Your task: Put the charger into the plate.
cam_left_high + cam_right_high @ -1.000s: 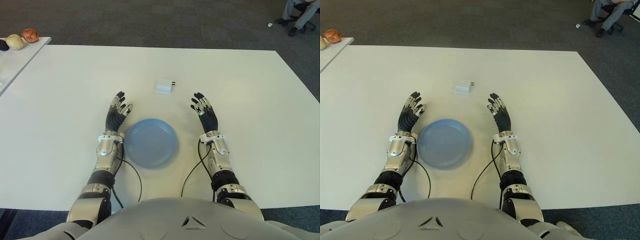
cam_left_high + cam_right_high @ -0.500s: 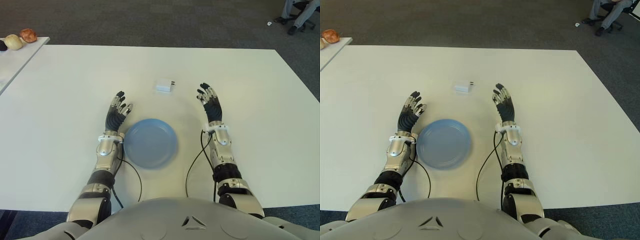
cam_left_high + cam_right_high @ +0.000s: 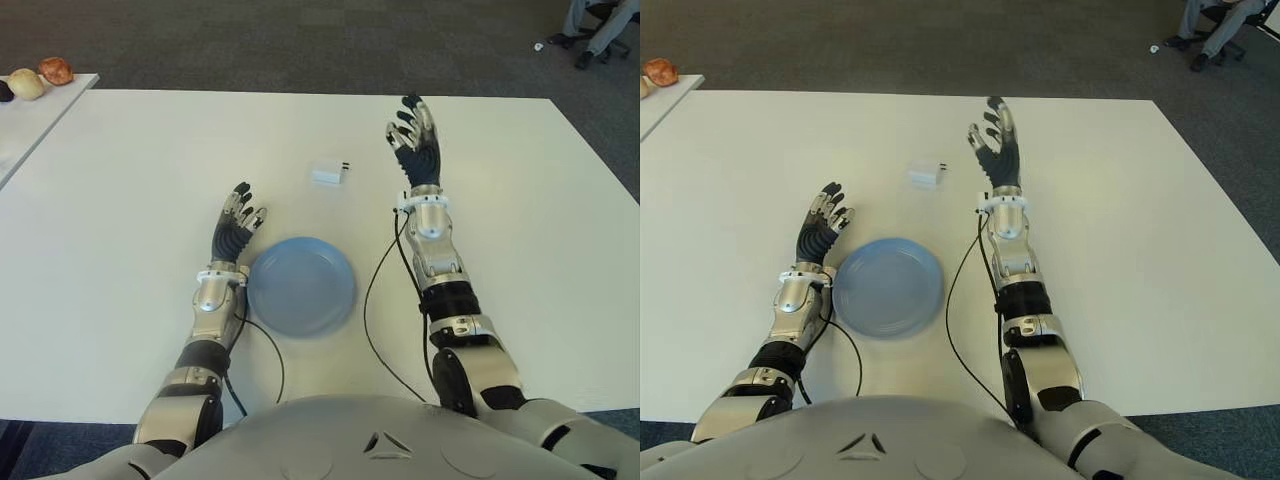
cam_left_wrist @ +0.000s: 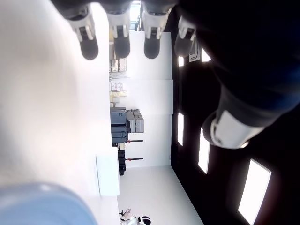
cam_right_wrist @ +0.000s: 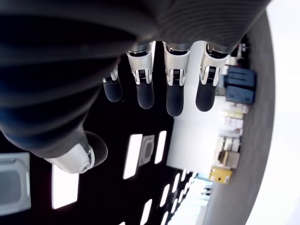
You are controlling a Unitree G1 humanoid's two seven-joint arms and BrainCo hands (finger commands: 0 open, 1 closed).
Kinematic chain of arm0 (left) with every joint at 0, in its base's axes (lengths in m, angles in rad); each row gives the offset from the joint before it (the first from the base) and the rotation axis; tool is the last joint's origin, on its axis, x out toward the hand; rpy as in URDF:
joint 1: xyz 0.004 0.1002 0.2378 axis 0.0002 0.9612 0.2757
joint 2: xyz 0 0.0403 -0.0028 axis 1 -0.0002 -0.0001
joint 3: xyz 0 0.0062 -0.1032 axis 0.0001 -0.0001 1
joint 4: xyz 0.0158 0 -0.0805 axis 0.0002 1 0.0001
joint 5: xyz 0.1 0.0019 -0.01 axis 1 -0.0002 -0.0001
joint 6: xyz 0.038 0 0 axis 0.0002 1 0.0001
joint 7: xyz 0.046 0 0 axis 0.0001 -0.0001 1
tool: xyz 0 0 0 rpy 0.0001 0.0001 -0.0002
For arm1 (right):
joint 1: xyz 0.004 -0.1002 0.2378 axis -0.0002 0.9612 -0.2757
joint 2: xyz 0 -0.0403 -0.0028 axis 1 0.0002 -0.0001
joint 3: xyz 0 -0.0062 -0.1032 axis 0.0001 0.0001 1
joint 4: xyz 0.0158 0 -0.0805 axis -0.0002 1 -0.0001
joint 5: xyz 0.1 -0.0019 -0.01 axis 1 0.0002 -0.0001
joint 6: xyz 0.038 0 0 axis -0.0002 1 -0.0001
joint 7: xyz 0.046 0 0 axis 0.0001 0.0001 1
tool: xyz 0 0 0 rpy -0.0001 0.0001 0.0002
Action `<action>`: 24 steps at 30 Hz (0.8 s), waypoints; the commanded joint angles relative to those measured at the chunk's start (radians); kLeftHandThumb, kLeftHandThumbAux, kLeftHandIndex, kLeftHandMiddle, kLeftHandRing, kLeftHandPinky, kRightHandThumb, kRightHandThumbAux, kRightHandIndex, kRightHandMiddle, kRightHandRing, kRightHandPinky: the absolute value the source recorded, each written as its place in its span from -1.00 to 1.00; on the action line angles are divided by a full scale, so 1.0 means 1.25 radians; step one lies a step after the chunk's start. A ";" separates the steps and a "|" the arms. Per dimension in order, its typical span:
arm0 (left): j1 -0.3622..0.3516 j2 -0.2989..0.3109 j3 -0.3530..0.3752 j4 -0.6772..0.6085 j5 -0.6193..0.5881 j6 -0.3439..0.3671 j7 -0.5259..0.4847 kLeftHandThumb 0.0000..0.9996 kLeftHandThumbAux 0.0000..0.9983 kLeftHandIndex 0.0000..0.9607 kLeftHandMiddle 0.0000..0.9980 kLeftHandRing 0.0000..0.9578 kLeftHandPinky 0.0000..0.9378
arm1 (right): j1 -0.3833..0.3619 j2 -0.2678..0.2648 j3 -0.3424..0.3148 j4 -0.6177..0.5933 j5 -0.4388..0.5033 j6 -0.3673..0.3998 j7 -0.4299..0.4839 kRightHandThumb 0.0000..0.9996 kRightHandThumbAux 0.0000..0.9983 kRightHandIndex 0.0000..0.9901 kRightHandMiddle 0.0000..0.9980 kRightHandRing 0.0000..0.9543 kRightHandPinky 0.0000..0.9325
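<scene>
A small white rectangular charger (image 3: 329, 173) with short prongs at one end lies flat on the white tabletop (image 3: 130, 200), roughly midway between its left and right edges and nearer the far edge than the round blue plate (image 3: 301, 285), which sits closer to the near edge. Charger and plate are apart, with bare surface between them.

The right hand (image 3: 414, 140) is raised on an extended arm, showing to the right of the charger and a little beyond it; its fingers (image 5: 173, 96) are straight and spread, holding nothing. The left hand (image 3: 236, 225) shows just beside the plate's left rim, fingers (image 4: 119, 40) extended and relaxed, also empty.

At the far left, a second white surface (image 3: 40, 115) carries a few small rounded objects (image 3: 45, 75). A seated person's legs (image 3: 600, 25) show at the far right corner of the grey carpeted floor (image 3: 300, 40).
</scene>
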 commanded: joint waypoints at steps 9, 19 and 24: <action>0.075 -0.045 -0.019 0.047 0.013 0.059 0.005 -0.83 0.24 -1.00 -0.87 -0.86 -0.79 | -0.233 -0.078 0.105 0.311 -0.120 -0.101 -0.055 0.02 0.24 -0.82 -0.73 -0.71 -0.64; 0.082 -0.050 -0.017 0.033 0.014 0.060 0.001 -0.84 0.23 -1.00 -0.89 -0.86 -0.79 | -0.375 -0.109 0.261 0.497 -0.267 -0.124 -0.078 -0.42 0.24 -0.95 -0.97 -0.95 -0.93; 0.086 -0.052 -0.018 0.028 0.016 0.058 0.002 -0.84 0.22 -1.00 -0.89 -0.87 -0.81 | -0.414 -0.096 0.340 0.602 -0.330 -0.113 -0.071 -0.68 0.14 -0.99 -1.00 -0.99 -0.99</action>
